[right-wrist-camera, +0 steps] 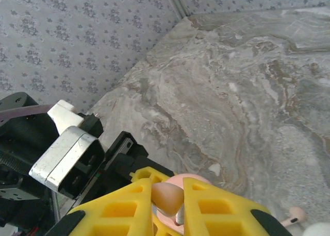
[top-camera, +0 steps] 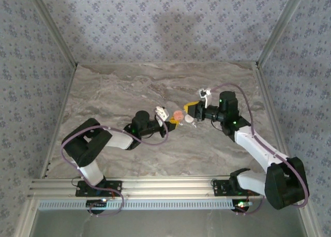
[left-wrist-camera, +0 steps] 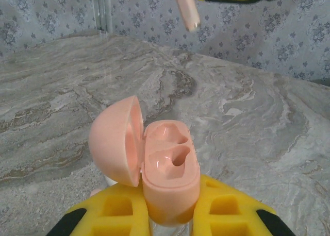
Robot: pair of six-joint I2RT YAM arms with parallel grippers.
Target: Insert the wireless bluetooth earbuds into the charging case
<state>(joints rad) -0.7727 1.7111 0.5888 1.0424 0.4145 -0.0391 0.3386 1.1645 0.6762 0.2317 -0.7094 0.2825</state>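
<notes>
The charging case (left-wrist-camera: 170, 164) is salmon-pink and stands open, its domed lid (left-wrist-camera: 116, 140) swung to the left and both sockets empty. My left gripper (left-wrist-camera: 170, 207) is shut on its base. In the top view the case (top-camera: 178, 115) sits between the two grippers at the table's middle. My right gripper (right-wrist-camera: 169, 200) is shut on one earbud (right-wrist-camera: 167, 194), just above and right of the case (right-wrist-camera: 193, 180). That earbud's stem (left-wrist-camera: 185, 9) hangs down at the top of the left wrist view. The other earbud (right-wrist-camera: 294, 215) lies on the table beside the grippers (top-camera: 195, 126).
The marble tabletop (top-camera: 129, 87) is bounded by patterned walls on three sides. The left arm's black wrist and silver camera block (right-wrist-camera: 67, 153) sit close in front of the right gripper. The arm bases stand on a metal rail (top-camera: 165, 188) at the near edge.
</notes>
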